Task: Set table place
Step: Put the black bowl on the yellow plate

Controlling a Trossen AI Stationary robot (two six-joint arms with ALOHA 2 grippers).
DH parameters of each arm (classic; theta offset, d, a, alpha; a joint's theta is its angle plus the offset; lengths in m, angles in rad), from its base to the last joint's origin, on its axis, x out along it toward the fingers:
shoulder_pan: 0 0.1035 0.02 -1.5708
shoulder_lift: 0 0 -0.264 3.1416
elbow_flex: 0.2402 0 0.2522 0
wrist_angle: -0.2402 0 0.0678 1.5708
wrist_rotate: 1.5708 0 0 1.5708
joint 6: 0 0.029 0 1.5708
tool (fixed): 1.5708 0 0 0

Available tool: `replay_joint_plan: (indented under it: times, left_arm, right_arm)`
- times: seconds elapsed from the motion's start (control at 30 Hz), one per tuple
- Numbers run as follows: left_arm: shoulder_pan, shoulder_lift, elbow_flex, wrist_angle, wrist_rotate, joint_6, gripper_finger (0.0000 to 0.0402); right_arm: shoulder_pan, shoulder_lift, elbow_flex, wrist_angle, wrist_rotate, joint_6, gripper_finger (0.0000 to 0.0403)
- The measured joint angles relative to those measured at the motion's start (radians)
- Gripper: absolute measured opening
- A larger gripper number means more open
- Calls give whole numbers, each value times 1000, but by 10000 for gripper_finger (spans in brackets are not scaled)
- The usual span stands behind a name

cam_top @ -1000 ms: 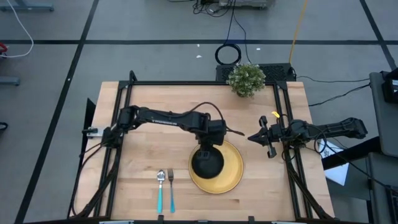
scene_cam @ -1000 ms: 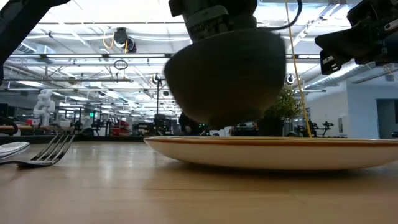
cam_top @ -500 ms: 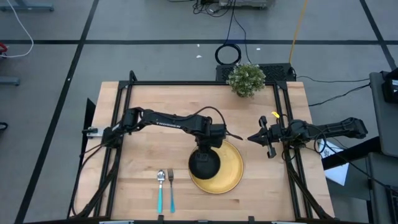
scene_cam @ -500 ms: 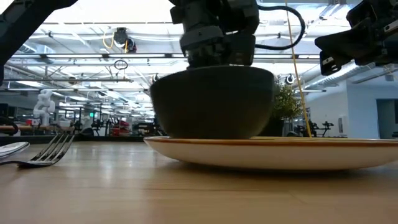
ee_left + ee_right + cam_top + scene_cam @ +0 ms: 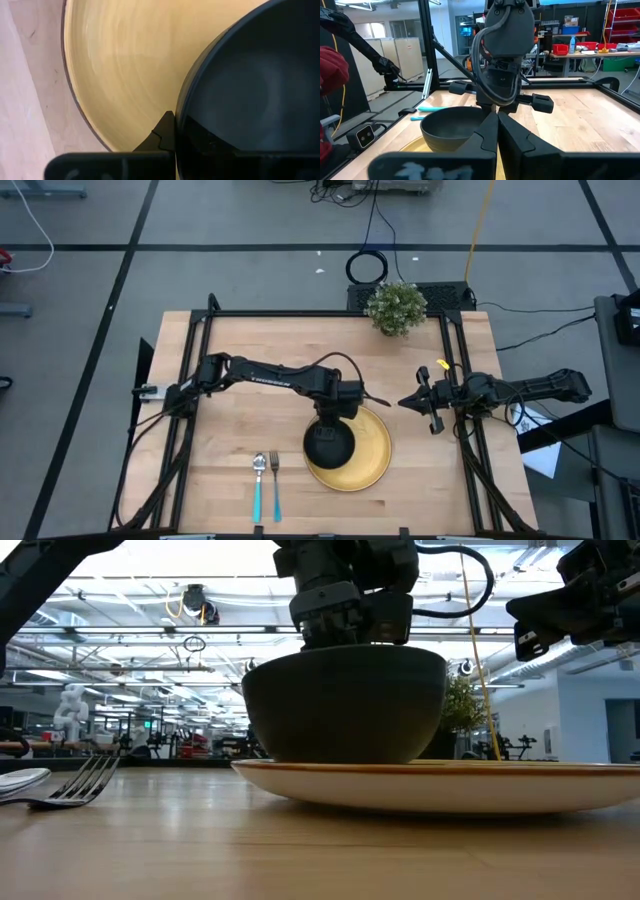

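The black bowl (image 5: pixel 328 445) stands level on the left part of the round yellow plate (image 5: pixel 372 452), bottom on the plate, as the low view (image 5: pixel 345 705) shows. My left gripper (image 5: pixel 334 422) stands over the bowl's far rim, shut on it. The fork (image 5: pixel 274 480) and the spoon (image 5: pixel 258 480), both with turquoise handles, lie side by side on the table left of the plate. My right gripper (image 5: pixel 410 401) is shut and empty above the table's right side. My left gripper holds the bowl by its far rim (image 5: pixel 181 117), coming from above with the fingers pointing down. One finger (image 5: pixel 164 136) is outside the wall; the other is lost in the bowl's dark inside. The bowl sits upright with its bottom on the plate.
A small green potted plant (image 5: pixel 396 307) stands at the table's far edge, right of centre. Black frame rails (image 5: pixel 455 370) run along the table's sides. Bare wood lies left of the cutlery and beyond the plate.
My left gripper has come down and a little toward the table's near left with the bowl. The bowl was tilted and lifted above the plate; it now stands level on the plate. My right arm has kept still.
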Motion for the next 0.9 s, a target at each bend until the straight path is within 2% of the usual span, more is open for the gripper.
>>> replay_joint_plan:
  times: [0.3, 0.9]
  left_arm:
    - [1, 0, 0, 35, 0, -14, 23]
    - [11, 0, 0, 71, 12, -26, 30]
  right_arm:
    - [0, 0, 0, 0, 0, 0, 0]
    - [0, 0, 0, 0, 0, 9, 0]
